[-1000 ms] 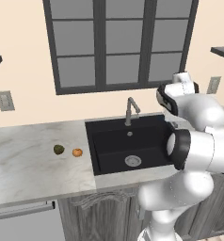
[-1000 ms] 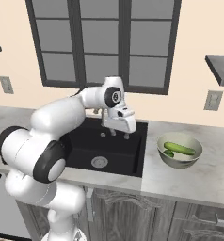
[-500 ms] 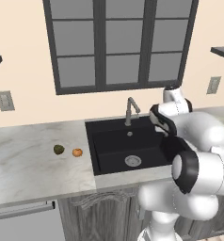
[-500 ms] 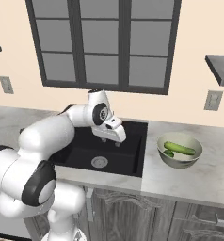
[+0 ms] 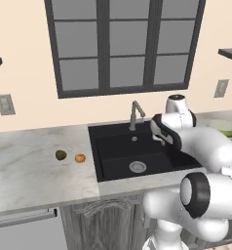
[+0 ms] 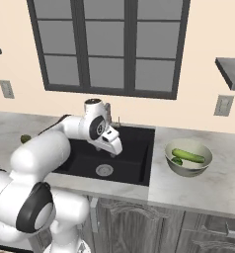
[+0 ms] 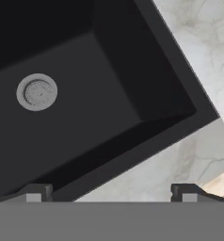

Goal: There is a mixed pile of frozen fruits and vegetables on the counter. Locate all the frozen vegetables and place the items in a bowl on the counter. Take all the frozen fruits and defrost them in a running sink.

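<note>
Claw (image 6: 115, 148) spread and empty at frame centre above the black sink (image 6: 134, 163), cucumber (image 6: 188, 155) already in the bowl (image 6: 188, 168) at right, orange ball (image 5: 80, 157) and olive-brown ball (image 5: 61, 155) left-of-centre on the surface (image 5: 35, 171); risk: either round fruit rolling from a careless pinch.

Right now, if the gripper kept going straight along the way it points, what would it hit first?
Probably the sink. The gripper points down over the black basin, fingers apart with nothing between them, so it would likely meet the basin floor or its near wall beside the drain; depth is unclear.
</note>
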